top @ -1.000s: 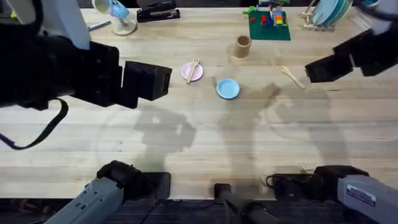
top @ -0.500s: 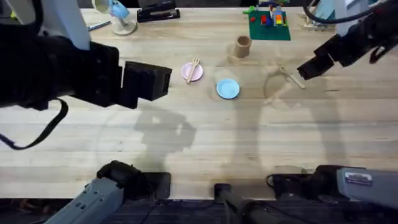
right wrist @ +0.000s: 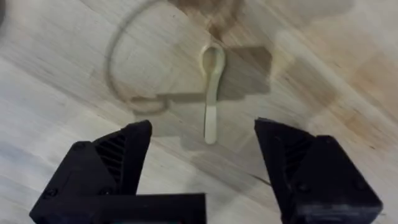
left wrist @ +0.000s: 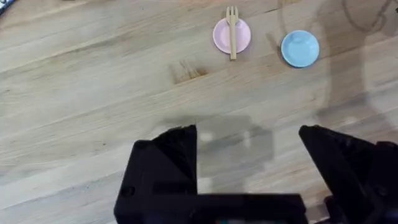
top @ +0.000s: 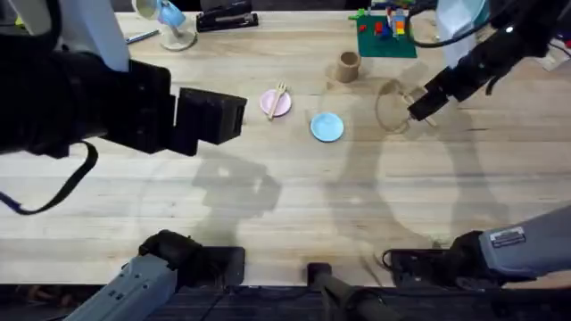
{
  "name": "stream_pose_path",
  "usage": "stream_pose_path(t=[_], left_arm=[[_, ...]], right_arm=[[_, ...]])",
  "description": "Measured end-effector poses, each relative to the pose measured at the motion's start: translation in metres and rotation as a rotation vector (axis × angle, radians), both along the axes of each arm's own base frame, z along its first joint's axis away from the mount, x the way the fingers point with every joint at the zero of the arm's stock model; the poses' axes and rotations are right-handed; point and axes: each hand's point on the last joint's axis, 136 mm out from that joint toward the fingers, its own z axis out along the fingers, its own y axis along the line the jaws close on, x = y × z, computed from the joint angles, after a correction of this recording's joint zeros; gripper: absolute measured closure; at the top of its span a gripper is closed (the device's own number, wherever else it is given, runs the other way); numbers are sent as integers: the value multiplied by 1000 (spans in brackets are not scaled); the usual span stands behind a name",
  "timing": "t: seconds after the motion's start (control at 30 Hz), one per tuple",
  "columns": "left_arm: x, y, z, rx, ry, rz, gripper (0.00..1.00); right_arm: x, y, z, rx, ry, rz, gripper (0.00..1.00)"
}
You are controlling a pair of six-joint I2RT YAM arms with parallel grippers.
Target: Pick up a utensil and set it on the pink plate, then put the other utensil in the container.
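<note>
The right gripper (right wrist: 202, 171) is hovering wide open, empty, over the spoon (right wrist: 211, 90); the left gripper (left wrist: 249, 165) is gaping empty above bare table (left wrist: 93, 93).

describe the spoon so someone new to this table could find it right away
Start at the green board of toy bricks at the table's far edge, then come nearer to the tan cup. The wooden spoon lies flat on bare wood to the cup's right, under the open right gripper. Unlike the fork, it has an oval bowl and touches no plate.
</note>
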Motion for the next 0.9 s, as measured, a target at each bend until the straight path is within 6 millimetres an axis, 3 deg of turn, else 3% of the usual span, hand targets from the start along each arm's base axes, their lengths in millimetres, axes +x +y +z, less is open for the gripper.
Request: stream_pose_path(t=[0.53, 0.9], left_arm=[[0, 0, 0, 0, 0, 0, 7], [0, 0, 0, 0, 0, 0, 8]], right_arm=[[19, -2, -42, 8, 29, -1, 9], [24, 0, -44, 32, 19, -2, 7]])
